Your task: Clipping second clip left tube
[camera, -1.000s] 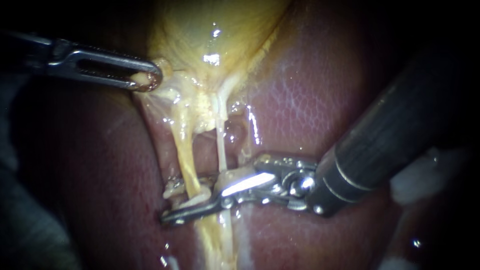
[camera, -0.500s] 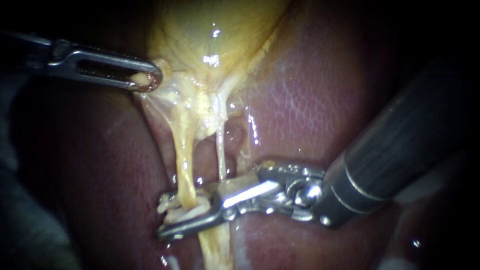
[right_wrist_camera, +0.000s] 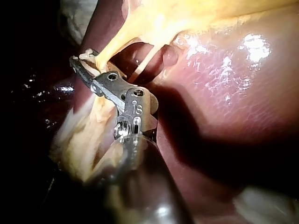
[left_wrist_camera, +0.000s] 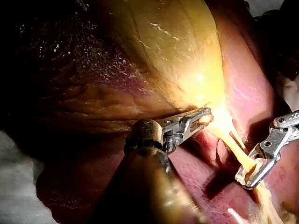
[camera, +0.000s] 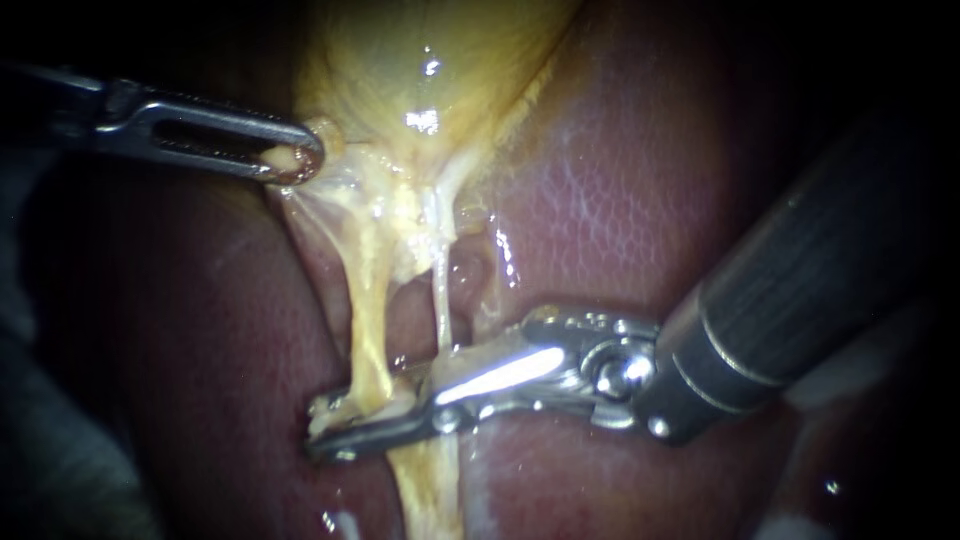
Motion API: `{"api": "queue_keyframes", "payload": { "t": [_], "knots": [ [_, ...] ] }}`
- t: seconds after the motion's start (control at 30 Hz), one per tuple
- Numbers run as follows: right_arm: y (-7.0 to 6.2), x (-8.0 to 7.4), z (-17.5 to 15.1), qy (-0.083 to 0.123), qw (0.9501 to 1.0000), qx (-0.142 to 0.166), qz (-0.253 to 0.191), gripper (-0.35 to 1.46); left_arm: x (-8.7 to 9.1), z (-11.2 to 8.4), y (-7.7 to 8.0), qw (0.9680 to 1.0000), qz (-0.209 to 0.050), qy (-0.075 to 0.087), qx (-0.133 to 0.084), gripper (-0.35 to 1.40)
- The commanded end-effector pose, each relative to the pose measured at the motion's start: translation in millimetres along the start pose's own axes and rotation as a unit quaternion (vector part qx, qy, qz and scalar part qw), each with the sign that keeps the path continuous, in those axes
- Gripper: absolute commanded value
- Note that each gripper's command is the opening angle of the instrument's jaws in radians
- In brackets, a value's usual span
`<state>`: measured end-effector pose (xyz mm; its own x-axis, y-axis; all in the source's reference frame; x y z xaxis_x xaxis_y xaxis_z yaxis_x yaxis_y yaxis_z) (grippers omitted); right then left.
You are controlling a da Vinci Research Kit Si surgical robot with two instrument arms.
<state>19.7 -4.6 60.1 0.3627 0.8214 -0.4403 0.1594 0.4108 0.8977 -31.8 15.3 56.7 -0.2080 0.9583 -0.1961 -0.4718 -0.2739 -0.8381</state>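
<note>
- Jaws of left tool (camera: 295, 160) are clamping gallbladder (camera: 430, 80) neck, holding left tube (camera: 366, 320) taut.
- Right tool's (camera: 375, 420) jaws are open around that tube for clipping.

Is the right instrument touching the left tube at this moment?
Touching. The endoscope view shows the right instrument with one jaw on each side of the left tube, both still apart around it. The left wrist view agrees.

Surgical practice lab, seen close up: a wet, red-brown liver (camera: 620, 200) and yellow gallbladder (camera: 420, 60) glisten under a bright scope light amid darkness, the slender steel left instrument (camera: 295, 160) and right instrument (camera: 345, 425) reach in, and pale cloth (left_wrist_camera: 16, 186) edges the tissue
</note>
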Motion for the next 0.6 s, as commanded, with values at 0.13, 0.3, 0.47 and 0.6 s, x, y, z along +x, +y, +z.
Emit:
{"api": "queue_keyframes", "payload": {
  "t": [0.13, 0.3, 0.47, 0.6],
  "knots": [
    [0.2, 0.0, -0.1, 0.002, 1.0000, -0.002, -0.001, -0.26, 0.0, 0.0, 0.0, 1.0000, 0.000, 0.000, 0.000, -0.35],
    [0.2, -0.3, -0.7, 0.001, 1.0000, -0.001, -0.001, -0.35, 0.0, 0.0, 0.0, 1.0000, 0.000, 0.000, 0.000, -0.35],
    [0.2, -0.6, -0.8, 0.000, 1.0000, -0.001, -0.002, -0.35, 0.0, 0.0, 0.0, 1.0000, 0.000, 0.000, 0.000, -0.35],
    [0.2, -0.8, -0.7, -0.001, 1.0000, -0.001, -0.002, -0.35, 0.0, 0.0, 0.0, 1.0000, 0.000, 0.000, 0.000, -0.35]
  ]
}}
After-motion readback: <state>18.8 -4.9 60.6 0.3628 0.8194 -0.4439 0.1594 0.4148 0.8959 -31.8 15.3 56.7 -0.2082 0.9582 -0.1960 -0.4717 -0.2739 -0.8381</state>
